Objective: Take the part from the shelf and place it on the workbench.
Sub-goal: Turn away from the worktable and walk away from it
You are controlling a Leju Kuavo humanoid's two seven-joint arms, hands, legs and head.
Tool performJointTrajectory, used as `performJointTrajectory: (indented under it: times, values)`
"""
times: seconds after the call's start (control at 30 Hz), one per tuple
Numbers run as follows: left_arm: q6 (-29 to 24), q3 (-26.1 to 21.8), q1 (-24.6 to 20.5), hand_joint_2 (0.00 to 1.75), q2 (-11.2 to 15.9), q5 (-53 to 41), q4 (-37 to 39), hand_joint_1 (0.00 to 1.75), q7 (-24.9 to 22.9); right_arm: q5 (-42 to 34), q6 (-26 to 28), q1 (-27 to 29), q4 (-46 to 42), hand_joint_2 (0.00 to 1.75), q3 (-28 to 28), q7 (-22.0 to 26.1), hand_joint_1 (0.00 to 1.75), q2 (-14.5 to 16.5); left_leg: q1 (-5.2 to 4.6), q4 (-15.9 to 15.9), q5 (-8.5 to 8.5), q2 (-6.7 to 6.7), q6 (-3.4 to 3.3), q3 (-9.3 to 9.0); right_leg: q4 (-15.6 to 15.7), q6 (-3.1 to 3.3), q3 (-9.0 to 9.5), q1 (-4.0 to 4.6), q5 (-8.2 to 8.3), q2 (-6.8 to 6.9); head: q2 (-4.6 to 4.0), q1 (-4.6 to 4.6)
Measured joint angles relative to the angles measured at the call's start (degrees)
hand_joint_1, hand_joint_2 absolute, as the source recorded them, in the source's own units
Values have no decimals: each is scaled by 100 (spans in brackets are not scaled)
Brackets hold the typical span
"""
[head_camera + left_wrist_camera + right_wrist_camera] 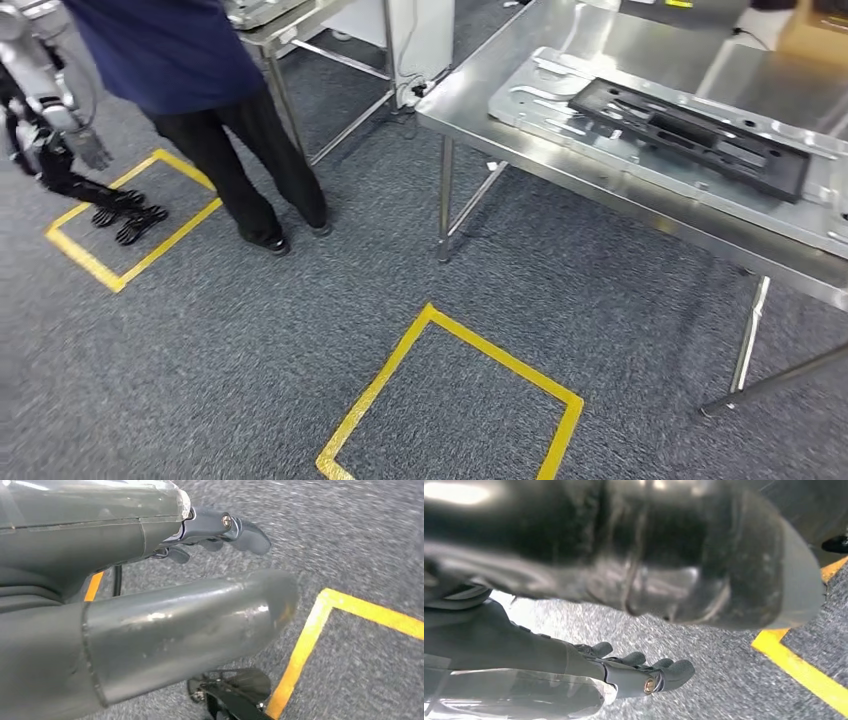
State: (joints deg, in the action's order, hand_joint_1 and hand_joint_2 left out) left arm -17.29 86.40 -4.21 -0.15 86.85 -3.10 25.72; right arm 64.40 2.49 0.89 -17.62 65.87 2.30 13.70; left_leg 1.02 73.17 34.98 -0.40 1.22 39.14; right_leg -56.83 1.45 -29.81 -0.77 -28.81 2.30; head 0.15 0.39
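Looks like the walking leg of the job — nothing is being carried yet, judging by the wrist views. The left hand (165,630) is seen hanging over grey carpet with its fingers (240,527) stretched out loosely and nothing held; same story for the right hand (634,580), its fingers (659,672) apart and empty above a strip of yellow tape.

A black part (690,135) is already lying on a shiny metal plate (540,100) on the steel counter (620,200) off to the right — whether that is the part meant by the task can't be told. A shelf can't be picked out. A person (200,90) in dark trousers is standing between the two yellow floor squares (450,400).

Next move, probably: the body needs to be turned and walked until the shelf is faced, with the person given room, before any reach is tried.
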Motion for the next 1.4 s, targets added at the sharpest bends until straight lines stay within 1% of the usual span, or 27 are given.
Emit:
performJointTrajectory:
  times: [0.03, 0.07, 0.13, 0.17, 0.2, 0.27, 0.33, 0.37, 0.4, 0.47, 0.5, 0.53, 0.57, 0.63, 0.7, 0.77, 0.8, 0.83, 0.9, 0.97, 1.0, 1.03, 1.07, 1.13, 1.2, 1.3, 1.4]
  values:
    - [-1, 0, 6, 0, 9, 10, 0, 0, 10, 21, 1, -10, 11, 0, 1, 13, 0, -2, 6, -116, -100, 21, 7, -80, -13, -5, -4, 3, -9, 71, 0, 0]
    - [0, 0, 10, 0, 21, 22, 1, 0, 20, 43, 2, -23, 22, 0, 1, 37, 0, -2, 10, -464, -281, 74, 2, -282, -26, -16, 1, 4, -22, 140, 0, 0]
    - [2, 0, -3, 0, 47, 51, 1, 0, 35, 78, 13, -45, 41, 0, 1, 91, 0, -2, -11, -1241, -553, 279, -53, -699, -52, -59, 21, 21, -54, 259, 0, 1]
    - [4, 0, -11, 0, 59, 63, 2, 0, 43, 87, 22, -57, 48, 0, 2, 114, 0, -3, -28, -1499, -625, 348, -93, -832, -63, -88, 33, 33, -68, 310, 0, 2]
    - [6, 0, -13, 0, 68, 69, 2, 0, 46, 90, 32, -71, 52, 0, 3, 126, 0, -4, -46, -1580, -627, 366, -131, -861, -66, -118, 43, 43, -76, 354, 0, 2]
    - [10, 0, 6, 0, 78, 61, 2, 0, 19, 105, 46, -103, 61, 0, 5, 128, 0, -7, -47, -1595, -658, 250, -201, -855, -63, -179, 68, 48, -86, 418, 0, 2]
    - [19, 0, 15, 0, 76, 39, 2, 0, -20, 138, 46, -119, 67, 0, 7, 117, 0, -13, -21, -1645, -714, 152, -280, -863, -219, -233, 24, 29, -232, 239, 0, 4]
    - [23, 0, 5, 0, 73, 30, 2, 0, -27, 153, 43, -119, 71, 0, 9, 109, 0, -16, -7, -1665, -744, 101, -317, -863, -460, -251, -79, 17, -403, 86, 0, 5]
    - [23, 0, -7, 0, 71, 23, 2, 0, -30, 163, 37, -117, 75, 0, 16, 102, 0, -22, -11, -1668, -761, 53, -342, -843, -813, -260, -237, 6, -612, -69, 0, 7]
    - [18, 0, -23, 0, 72, 19, 2, 0, -36, 172, 26, -116, 86, 0, 37, 87, 0, -34, -19, -1660, -779, -67, -368, -814, -1545, -269, -583, 1, -916, -190, 0, 7]
    - [18, 0, -20, 0, 71, 19, 2, 0, -41, 173, 23, -115, 90, 0, 49, 83, 0, -39, -22, -1654, -782, -137, -372, -809, -1703, -271, -665, 0, -909, -205, 0, 7]
    - [22, 0, -14, 0, 70, 20, 2, 0, -45, 174, 21, -114, 92, 0, 59, 77, 0, -41, -23, -1645, -782, -215, -370, -810, -1631, -268, -641, -2, -780, -216, 0, 7]
    - [34, 0, -11, 0, 68, 23, 2, 0, -50, 178, 19, -113, 92, 0, 69, 69, 0, -42, -23, -1632, -779, -297, -365, -813, -1347, -259, -521, -7, -564, -250, 0, 7]
    - [67, 0, -13, 0, 58, 32, 2, 0, -53, 186, 13, -102, 92, 0, 91, 42, 0, -45, -30, -1581, -765, -455, -330, -792, -564, -223, -195, -29, -178, -505, 0, 7]
    - [90, 0, -22, 0, 50, 45, 2, 0, -55, 192, 8, -103, 92, 0, 108, 20, 0, -49, -33, -1542, -764, -584, -259, -739, -181, -194, -51, -32, -72, -700, 0, 5]
    - [97, 0, -10, 0, 53, 56, 3, 0, -56, 194, 7, -123, 93, 0, 115, 9, 0, -49, -19, -1545, -786, -702, -170, -694, -158, -160, -47, -22, -71, -618, 0, 5]
    - [99, 0, 3, 0, 55, 62, 4, 0, -58, 197, 7, -128, 93, 0, 116, 4, 0, -47, -18, -1516, -768, -649, -137, -671, -133, -128, -36, -27, -57, -546, 0, 5]
    - [102, 0, 11, 0, 57, 64, 6, 0, -60, 201, 7, -128, 93, 0, 119, -1, 0, -45, -18, -1420, -699, -525, -109, -622, -105, -88, -24, -36, -41, -467, 0, 1]
    - [106, 0, 2, 0, 57, 68, 8, 0, -67, 221, 9, -109, 94, 0, 125, -5, 0, -42, -23, -887, -371, -163, -67, -372, -73, -33, -16, -35, -24, -284, 0, -8]
    - [109, 0, -15, 0, 56, 68, 7, 0, -72, 248, 15, -93, 96, 0, 132, -10, 0, -42, -14, -149, -26, -17, -26, -26, -76, -17, -32, -11, -27, -99, 0, -12]
    - [110, 1, -12, 0, 56, 69, 7, 0, -74, 257, 19, -91, 97, 0, 134, -12, 0, -42, -9, 47, 16, 1, -14, 54, -78, -17, -36, -2, -31, -9, 0, -12]
    - [110, 1, -3, 0, 56, 69, 8, 0, -75, 263, 23, -93, 97, 0, 136, -13, 0, -42, -6, 21, -52, 14, -12, 21, -80, -18, -36, 2, -36, 74, 0, -12]
    - [110, 2, 8, 0, 58, 70, 9, 0, -78, 265, 25, -96, 97, 0, 136, -14, 0, -42, -5, -237, -211, 42, -17, -131, -83, -25, -31, 3, -43, 149, 0, -12]
    - [110, 2, 11, 0, 60, 70, 14, 0, -80, 267, 26, -99, 98, 0, 136, -15, 0, -40, -21, -1054, -543, 222, -53, -588, -91, -58, -6, 18, -67, 284, 0, -11]
    - [110, 2, -1, 0, 61, 70, 17, 0, -78, 268, 26, -103, 98, 0, 138, -15, 0, -39, -53, -1514, -667, 341, -109, -814, -97, -116, 19, 40, -88, 392, 0, -10]
    - [110, 2, 32, 0, 61, 70, 17, 0, -81, 275, 27, -141, 98, 0, 140, -16, 0, -39, -81, -1561, -680, 231, -183, -779, -79, -200, 56, 45, -85, 500, 0, -10]
    - [110, 2, 46, 0, 61, 70, 17, 0, -86, 280, 28, -156, 99, 0, 140, -16, 0, -39, -75, -1583, -696, 192, -212, -783, -71, -227, 69, 52, -85, 534, 0, -11]
